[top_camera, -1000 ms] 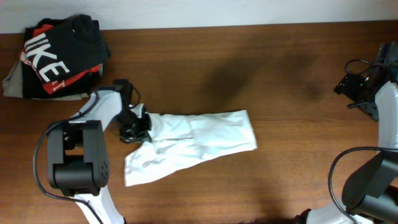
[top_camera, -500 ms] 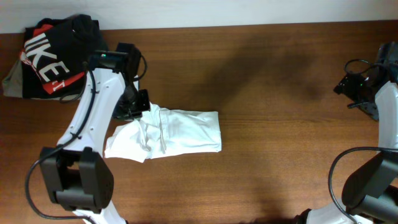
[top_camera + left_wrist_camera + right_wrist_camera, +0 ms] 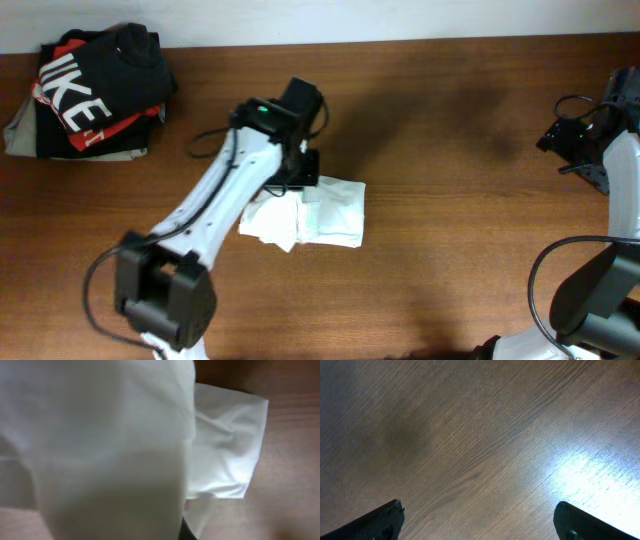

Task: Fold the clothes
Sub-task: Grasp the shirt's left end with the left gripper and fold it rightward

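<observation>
The only writing that can be read is on the black shirt (image 3: 95, 80) in the far left corner. Big white letters "IKE" can be made out, with the start lost in a fold, plus a few more white letters on a red band that are too cut off to read. That shirt is piled on a grey garment (image 3: 18, 135), whose edge is seen poking out on the left. The tee (image 3: 335, 215) is found about mid-bench, a bit left of centre, bunched into a short wad. Its long axis is laid left to right, with the right end squared off and fairly flat and the left end crumpled into loose layers. The left fingers (image 3: 306, 170) are on the move above the tee's far edge and are pinched together on a fold of it. In the left wrist view the lens is nearly blanketed by white cloth hanging right in front, with more of the tee seen beyond on the wood. The left arm (image 3: 210, 215) is stretched diagonally from the near left across the bench (image 3: 460, 260), and the tee's left end is partly covered by it from above. The right fingers (image 3: 380, 522) are held wide apart at the right edge of the bench, well apart from the tee, and only wood grain is seen between them.
</observation>
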Action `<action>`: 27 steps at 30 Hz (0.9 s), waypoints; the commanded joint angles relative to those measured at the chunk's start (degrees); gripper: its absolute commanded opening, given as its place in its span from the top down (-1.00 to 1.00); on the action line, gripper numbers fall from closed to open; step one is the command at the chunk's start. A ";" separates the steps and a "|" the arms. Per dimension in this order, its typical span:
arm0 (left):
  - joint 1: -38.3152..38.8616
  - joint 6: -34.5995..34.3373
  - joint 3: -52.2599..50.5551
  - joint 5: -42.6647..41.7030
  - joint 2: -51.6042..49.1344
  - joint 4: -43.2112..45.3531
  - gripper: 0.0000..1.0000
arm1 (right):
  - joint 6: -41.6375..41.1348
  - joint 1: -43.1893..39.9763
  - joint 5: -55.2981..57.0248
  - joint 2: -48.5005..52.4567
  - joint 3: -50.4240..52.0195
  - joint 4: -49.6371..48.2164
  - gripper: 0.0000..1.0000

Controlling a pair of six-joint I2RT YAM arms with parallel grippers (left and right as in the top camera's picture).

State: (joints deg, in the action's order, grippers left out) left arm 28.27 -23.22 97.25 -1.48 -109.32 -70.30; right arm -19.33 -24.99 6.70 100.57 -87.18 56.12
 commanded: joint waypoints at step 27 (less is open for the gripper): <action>15.37 -6.34 -0.33 -3.72 -14.32 15.13 0.28 | -0.50 -0.15 1.31 0.33 -0.24 0.00 -0.97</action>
State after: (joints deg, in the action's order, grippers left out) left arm 42.26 -28.77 96.71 -4.29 -122.52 -55.40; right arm -19.33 -24.99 6.68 100.57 -87.18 56.12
